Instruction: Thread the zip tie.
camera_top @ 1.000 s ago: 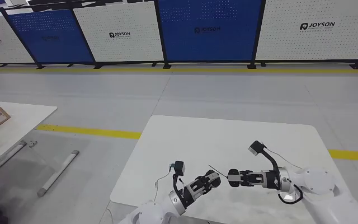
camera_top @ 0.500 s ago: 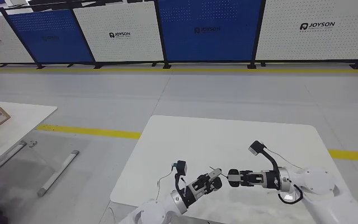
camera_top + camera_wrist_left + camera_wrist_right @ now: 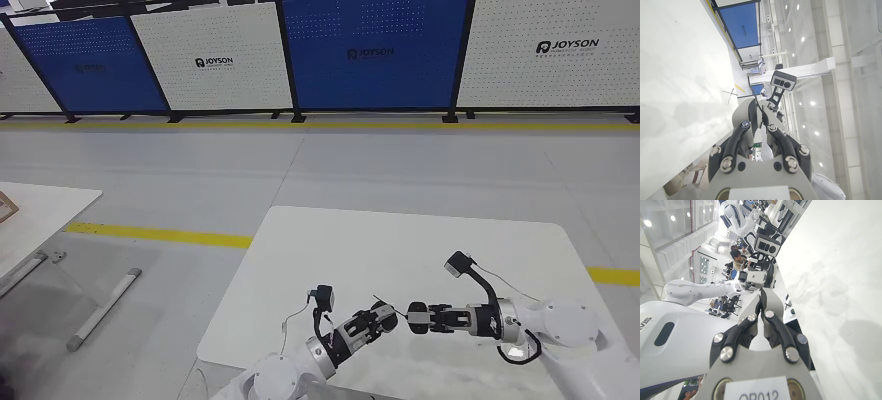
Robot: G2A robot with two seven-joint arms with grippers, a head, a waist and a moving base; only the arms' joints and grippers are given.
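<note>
**A thin black plastic zip tie point(image 3: 385, 304) sits between two pincers, above a white surface point(image 3: 400, 250).**

The zip tie is a small slanted line in the top view, up in the air over the part of the surface nearest the robot. One end of it points at the tips of the right pincer point(image 3: 410, 318), and the fingers there are pressed tight together point(image 3: 761, 296), seemingly clamped on that end. The left pincer point(image 3: 387, 317) faces it, tip to tip and very near. In the left wrist view the zip tie point(image 3: 759, 108) runs down into the gap of the left pincer point(image 3: 757, 104), and the two dark pads there are a little apart. Past the surface there is grey floor with a yellow line point(image 3: 150, 234), then a row of blue and white wall panels point(image 3: 370, 55).
</note>
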